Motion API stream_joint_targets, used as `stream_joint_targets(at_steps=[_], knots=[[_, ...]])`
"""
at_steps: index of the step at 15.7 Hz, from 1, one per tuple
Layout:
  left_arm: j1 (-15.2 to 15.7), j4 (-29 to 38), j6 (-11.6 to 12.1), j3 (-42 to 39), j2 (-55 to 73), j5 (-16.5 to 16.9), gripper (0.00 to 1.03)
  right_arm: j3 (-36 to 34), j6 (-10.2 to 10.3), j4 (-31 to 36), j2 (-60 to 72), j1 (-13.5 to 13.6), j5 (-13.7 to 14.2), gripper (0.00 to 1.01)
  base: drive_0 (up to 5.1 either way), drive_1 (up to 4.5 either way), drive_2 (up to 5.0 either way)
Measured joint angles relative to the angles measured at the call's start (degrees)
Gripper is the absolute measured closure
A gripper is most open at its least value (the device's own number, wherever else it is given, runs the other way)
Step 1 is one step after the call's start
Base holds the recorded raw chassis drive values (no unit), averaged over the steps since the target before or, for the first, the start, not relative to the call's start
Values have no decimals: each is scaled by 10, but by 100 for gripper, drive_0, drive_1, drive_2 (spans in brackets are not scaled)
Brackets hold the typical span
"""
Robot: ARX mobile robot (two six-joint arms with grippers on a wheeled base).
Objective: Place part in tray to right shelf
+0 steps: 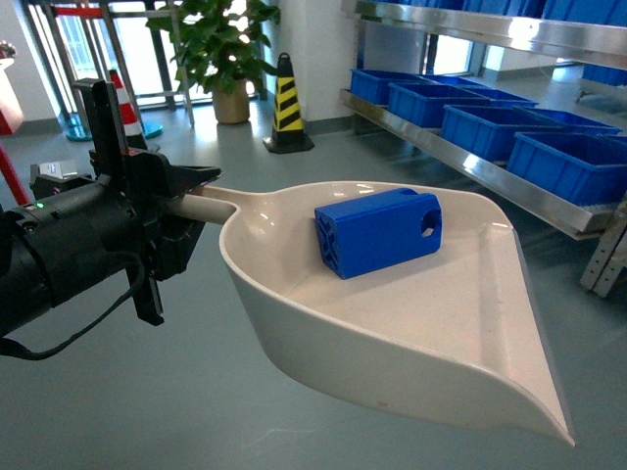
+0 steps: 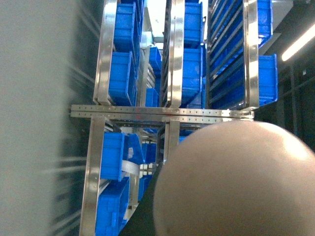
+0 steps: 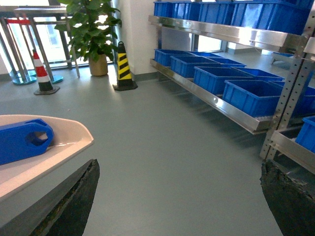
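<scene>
Head cam first: the left gripper (image 1: 181,211) has its jaws clamped on the handle of the cream tray (image 1: 411,333), holding the whole scoop up off the grey floor (image 1: 147,411) with its open mouth pointing toward the lower right. The blue part (image 1: 378,232) is lying inside the tray, toward the back near where the handle joins, a bit tilted, with one round hole facing right. Off to the right there's the right shelf (image 1: 470,162), a steel rack level with a row of blue crates (image 1: 573,162) sitting on it; can't tell from here if anything's in them. The tray is well apart from that shelf. Further back there's a potted plant (image 1: 220,44) and a black and yellow striped cone (image 1: 287,103). Left wrist cam is kind of useless for the jaws, mostly just the rounded beige underside of the tray (image 2: 236,182) filling the lower right, with steel rack uprights (image 2: 174,54) and stacked blue crates (image 2: 123,66) behind it, all shown sideways. Right wrist cam: the two dark fingers (image 3: 78,196) of the right gripper (image 3: 179,201) stand wide apart with nothing between them. The tray rim (image 3: 74,135) pokes in from the left with the part (image 3: 22,140) resting in it, and the shelf (image 3: 211,101) with its crates (image 3: 251,96) runs along the right.
</scene>
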Motion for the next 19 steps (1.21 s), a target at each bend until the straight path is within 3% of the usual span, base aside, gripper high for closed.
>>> stream_joint_targets(at_steps=[19], knots=[[-1,0,0,0,0,1,89,0,0,0,0,0,0,3,-159,-159,-159]])
